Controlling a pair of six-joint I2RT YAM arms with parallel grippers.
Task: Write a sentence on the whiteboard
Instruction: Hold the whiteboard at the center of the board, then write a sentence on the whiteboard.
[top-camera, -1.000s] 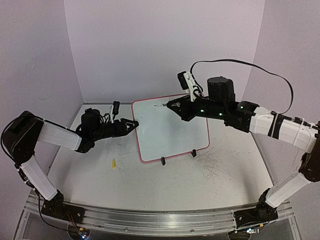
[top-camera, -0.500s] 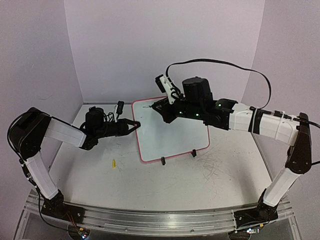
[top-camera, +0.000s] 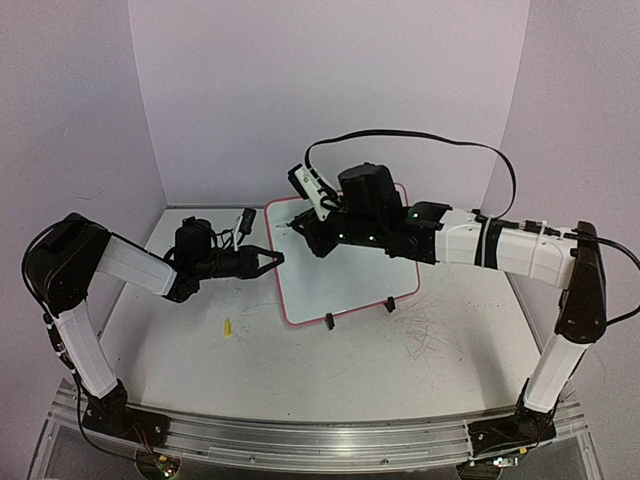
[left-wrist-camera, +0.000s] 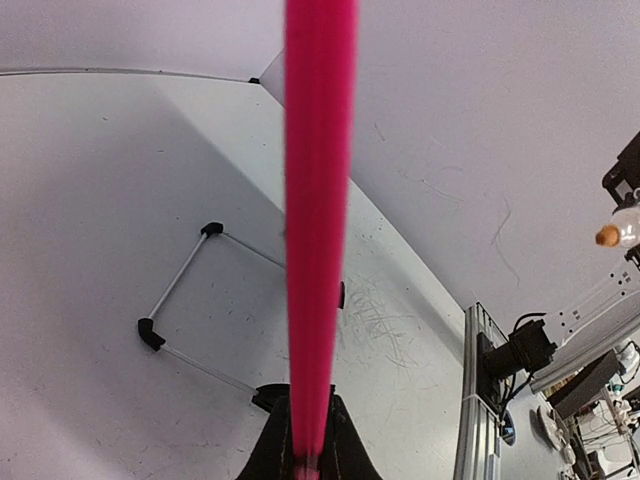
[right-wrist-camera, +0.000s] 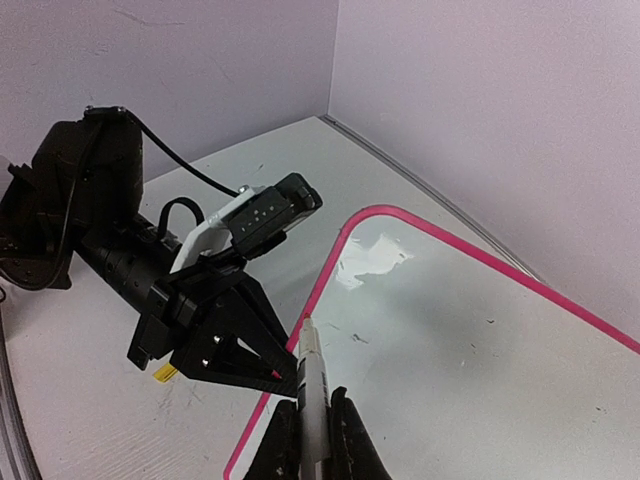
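Note:
The whiteboard (top-camera: 345, 275) leans on its silver wire stand (left-wrist-camera: 190, 290) at mid-table. My left gripper (top-camera: 277, 259) is shut on the board's pink left rim (left-wrist-camera: 318, 200), which runs straight up the left wrist view between the jaws of my left gripper (left-wrist-camera: 308, 420). My right gripper (right-wrist-camera: 312, 400) is shut on a white marker (right-wrist-camera: 311, 375). The marker's tip hovers over the board's face near the upper left corner, behind and above the left fingers (right-wrist-camera: 235, 345). From above, my right gripper (top-camera: 305, 225) reaches over the board's top. No sentence shows on the whiteboard (right-wrist-camera: 450, 340).
A small yellow cap (top-camera: 228, 326) lies on the table left of the board. Grey scratch marks (top-camera: 430, 335) cover the table at front right. The stand's feet (top-camera: 326, 322) stick out at the board's lower edge. Walls close in at the back and sides.
My left gripper has closed onto the board's left rim. The right arm has swung left with the marker, from the board's top middle to its upper left corner.

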